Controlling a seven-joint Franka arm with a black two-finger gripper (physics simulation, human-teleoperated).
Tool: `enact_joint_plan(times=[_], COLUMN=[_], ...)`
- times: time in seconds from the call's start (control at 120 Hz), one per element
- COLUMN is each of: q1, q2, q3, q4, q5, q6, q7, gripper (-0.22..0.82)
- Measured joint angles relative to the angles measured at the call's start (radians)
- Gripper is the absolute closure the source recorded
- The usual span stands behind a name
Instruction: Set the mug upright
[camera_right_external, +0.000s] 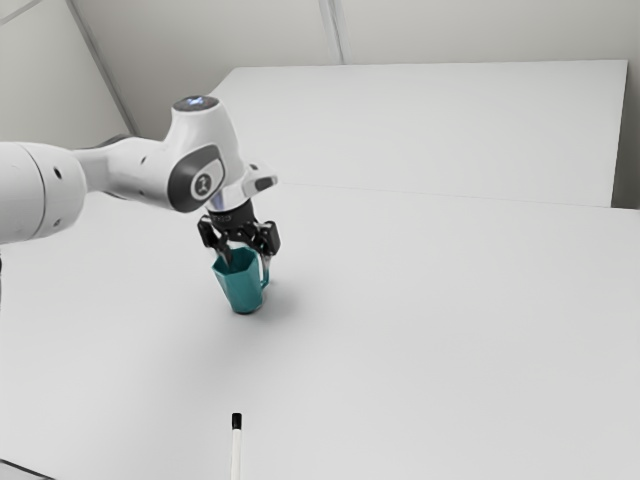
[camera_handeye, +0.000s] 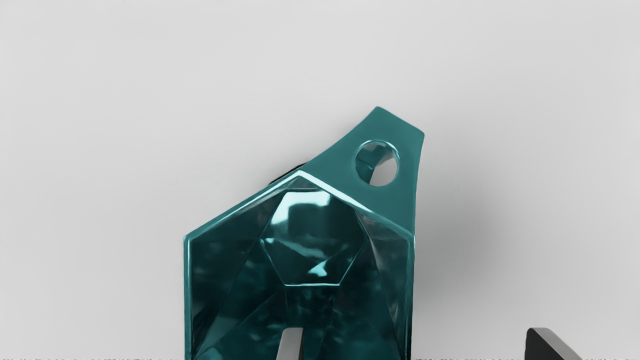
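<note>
Straddling mug rim (camera_handeye: 412, 280), fingers (camera_handeye: 291, 345) apart.

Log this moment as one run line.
teal mug: mouth up | end effector: open | fingers: one at mug's mouth, one outside

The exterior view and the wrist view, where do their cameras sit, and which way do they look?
Exterior view: it sits at the arm's side, looking down across the white table at the teal mug. The arm comes in from this view's left, with its black gripper at the mug.
Wrist view: it rides on the arm's hand, looking down into the mug. Two fingers poke in at the bottom edge.
Both show the mug, its handle, the gripper's fingers and the table.
</note>
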Motion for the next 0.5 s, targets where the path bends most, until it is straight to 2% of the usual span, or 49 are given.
enact_joint_plan(times=[0.233,0.5], q1=[-0.004,-0.01], q2=[-0.096,-0.13], q3=[-0.001,-0.01], q4=[0.019,0.21], q5=[-0.001,0.01], q6=[-0.031,-0.228], q7=[0.004,0.008], gripper=[0.04,0.01])
